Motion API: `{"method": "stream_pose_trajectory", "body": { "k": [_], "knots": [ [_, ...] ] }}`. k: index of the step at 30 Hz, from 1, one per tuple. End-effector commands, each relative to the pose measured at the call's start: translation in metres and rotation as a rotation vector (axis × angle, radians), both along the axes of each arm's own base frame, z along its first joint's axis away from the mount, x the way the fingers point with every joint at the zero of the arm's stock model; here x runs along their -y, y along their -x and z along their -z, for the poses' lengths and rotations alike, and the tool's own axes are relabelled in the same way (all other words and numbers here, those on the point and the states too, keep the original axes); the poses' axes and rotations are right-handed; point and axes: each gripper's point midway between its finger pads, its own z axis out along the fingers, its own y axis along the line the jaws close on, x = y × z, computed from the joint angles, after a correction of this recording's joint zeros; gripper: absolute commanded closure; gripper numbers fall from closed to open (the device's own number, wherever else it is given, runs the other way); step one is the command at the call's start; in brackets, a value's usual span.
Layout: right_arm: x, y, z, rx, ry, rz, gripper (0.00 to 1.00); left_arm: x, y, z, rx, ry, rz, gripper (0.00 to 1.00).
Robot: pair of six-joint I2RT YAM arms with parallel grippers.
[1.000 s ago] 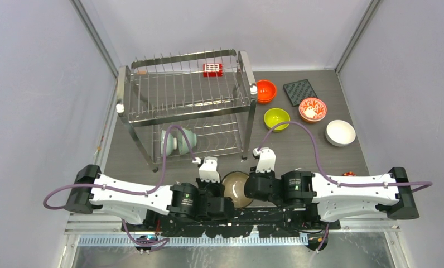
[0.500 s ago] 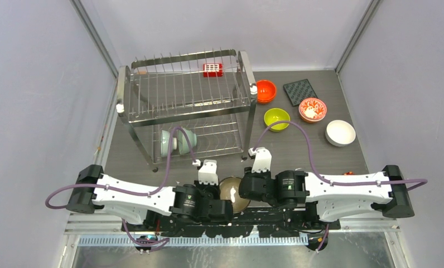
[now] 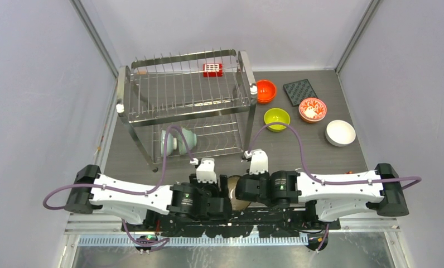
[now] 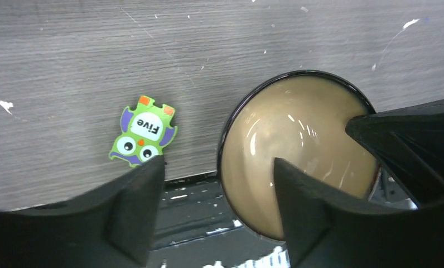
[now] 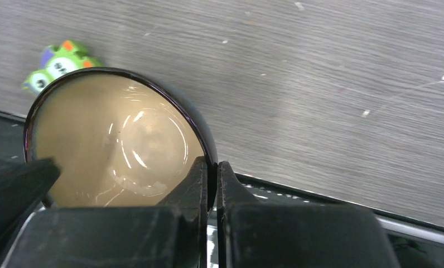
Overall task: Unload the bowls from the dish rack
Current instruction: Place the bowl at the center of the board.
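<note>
A dark-rimmed bowl (image 4: 298,151) with a glossy tan inside hangs over the table's near edge between my two wrists (image 3: 233,187). My right gripper (image 5: 211,164) is shut on its rim, one finger inside and one outside. My left gripper (image 4: 218,167) is open, its jaws standing either side of the opposite rim without pinching it. The steel dish rack (image 3: 186,103) stands at the back left, with a pale green bowl (image 3: 178,139) on its side in the lower tier. Orange (image 3: 265,90), yellow-green (image 3: 276,118), red-flowered (image 3: 312,109) and white (image 3: 340,133) bowls sit on the table to the right.
A dark square mat (image 3: 299,91) lies at the back right. A green owl piece lies on the table near the front edge. A red-white block (image 3: 212,69) is clipped on the rack's top tier. The black frame rail runs under the held bowl.
My left gripper has opened and let go of the bowl's rim. My right gripper closed on the other side of the rim.
</note>
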Motion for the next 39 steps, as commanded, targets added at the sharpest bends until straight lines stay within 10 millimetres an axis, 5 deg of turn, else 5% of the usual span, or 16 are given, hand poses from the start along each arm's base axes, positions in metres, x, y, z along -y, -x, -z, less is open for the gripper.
{"method": "stream_pose_trajectory", "body": {
  "k": [1, 5, 20, 29, 39],
  "knots": [
    [0.023, -0.022, -0.023, 0.111, 0.003, 0.105, 0.99, 0.000, -0.006, -0.025, 0.026, 0.112, -0.031, 0.19],
    [0.055, -0.035, -0.013, 0.110, 0.067, 0.185, 0.99, -0.020, -0.007, -0.026, 0.023, 0.100, -0.030, 0.01],
    [0.185, -0.120, 0.001, 0.098, 0.030, 0.749, 0.99, -0.084, -0.015, -0.030, 0.055, 0.033, -0.030, 0.00],
    [0.230, -0.169, 0.018, 0.016, -0.001, 0.957, 0.99, -0.108, -0.024, -0.040, 0.102, 0.037, -0.044, 0.00],
    [0.247, -0.199, 0.040, -0.044, 0.005, 1.009, 0.99, -0.115, -0.031, -0.048, 0.162, 0.018, -0.040, 0.01]
  ]
}}
